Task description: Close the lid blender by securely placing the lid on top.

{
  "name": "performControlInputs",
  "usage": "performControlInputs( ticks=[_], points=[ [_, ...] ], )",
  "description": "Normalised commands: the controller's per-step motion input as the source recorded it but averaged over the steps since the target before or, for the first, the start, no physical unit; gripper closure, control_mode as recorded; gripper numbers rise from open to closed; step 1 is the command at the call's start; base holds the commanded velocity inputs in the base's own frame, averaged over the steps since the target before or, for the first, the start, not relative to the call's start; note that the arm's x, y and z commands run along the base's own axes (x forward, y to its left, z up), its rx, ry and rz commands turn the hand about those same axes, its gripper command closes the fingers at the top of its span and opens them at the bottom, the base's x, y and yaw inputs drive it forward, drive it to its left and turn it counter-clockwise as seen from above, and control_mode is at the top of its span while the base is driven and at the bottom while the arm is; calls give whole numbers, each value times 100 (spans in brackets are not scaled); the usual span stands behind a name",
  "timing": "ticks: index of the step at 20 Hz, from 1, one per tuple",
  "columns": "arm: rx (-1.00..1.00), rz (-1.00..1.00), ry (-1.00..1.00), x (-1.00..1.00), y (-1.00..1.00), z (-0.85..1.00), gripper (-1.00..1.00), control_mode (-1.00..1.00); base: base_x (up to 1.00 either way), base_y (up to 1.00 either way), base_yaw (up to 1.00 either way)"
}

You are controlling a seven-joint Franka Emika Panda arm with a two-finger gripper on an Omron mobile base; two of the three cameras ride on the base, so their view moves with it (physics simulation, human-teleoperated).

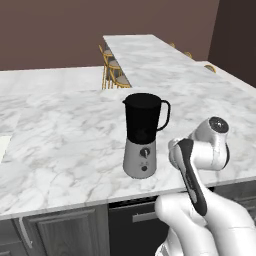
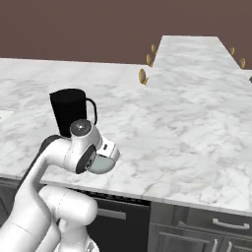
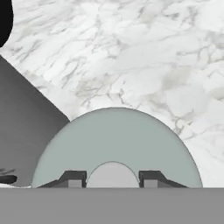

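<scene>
The blender (image 1: 144, 134) stands upright on the marble counter (image 1: 65, 145), its black jar open at the top above a silver-grey base with a black dial. In the right base view my arm covers its base and the jar (image 2: 69, 114) rises behind it. The pale grey-green lid (image 3: 116, 142) sits right under my hand, low over the counter and to the right of the blender's base (image 3: 24, 131). My gripper (image 3: 112, 178) is shut on the lid's centre knob, one fingertip on each side. In the right base view the lid (image 2: 102, 166) hangs below my hand near the counter's front edge.
Marble counter stretches right and back, joining a long island (image 1: 150, 55) with yellow stools (image 1: 112, 70) beside it. A pale flat object (image 1: 2, 147) lies at the far left edge. Dark cabinets (image 2: 197, 231) run below the counter's front edge.
</scene>
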Motion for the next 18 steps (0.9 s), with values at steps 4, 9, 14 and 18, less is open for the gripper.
performControlInputs(
  ticks=[4,9,14,18],
  points=[
    [0,0,-39,-50,0,100,100,-100,0,0,0],
    [0,0,-49,-48,3,100,100,-100,0,0,0],
    [0,0,-36,-11,2,100,100,-100,0,0,0],
    [0,0,-15,0,18,100,100,-100,0,0,0]
  ],
)
